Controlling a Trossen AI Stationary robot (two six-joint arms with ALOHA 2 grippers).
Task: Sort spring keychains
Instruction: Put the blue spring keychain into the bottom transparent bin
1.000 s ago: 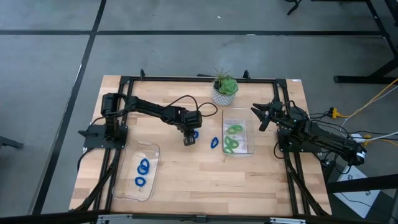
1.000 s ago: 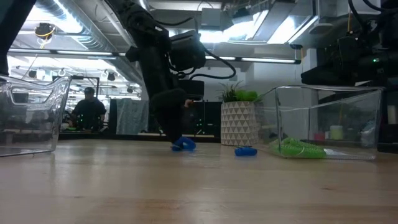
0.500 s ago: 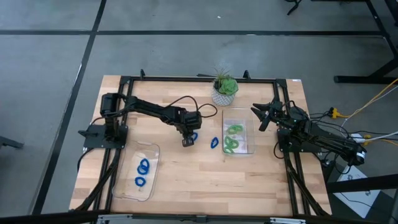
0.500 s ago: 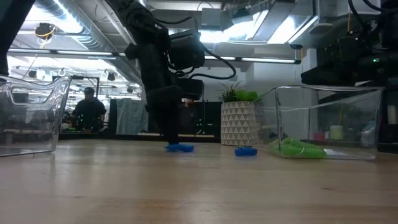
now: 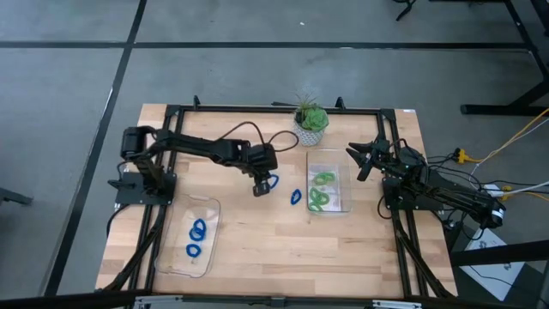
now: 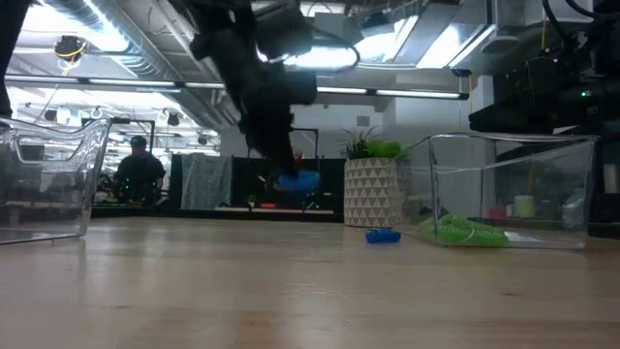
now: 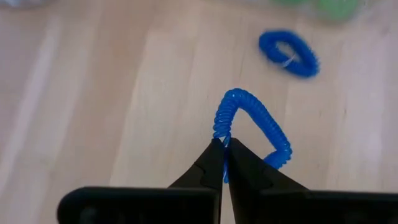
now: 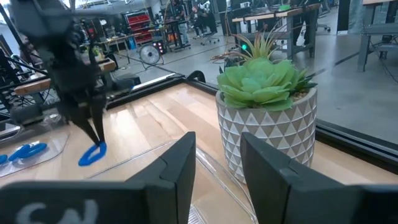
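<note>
My left gripper hangs above the middle of the table, shut on a bright blue spring keychain, which is also seen off the wood in the low view. A second blue keychain lies flat on the table between it and the right clear tray, which holds green keychains. Three blue keychains lie in the left clear tray. My right gripper waits open at the table's right side, beyond the right tray. My left gripper pinches one spot of the blue loop's coil between its two fingertips. The fingers slant down from the table's left side. The loop hangs beyond and below the tips, stretched into a teardrop, lifted clear of the table.
A green plant in a white patterned pot stands at the far edge, just behind the right tray. A black frame runs round the table. Bare wood lies at the near middle, between the two trays.
My left gripper has shut on the blue keychain where it lay on the table, then risen with it. The keychain, flat on the wood before, now hangs from the fingertips clear of the table.
</note>
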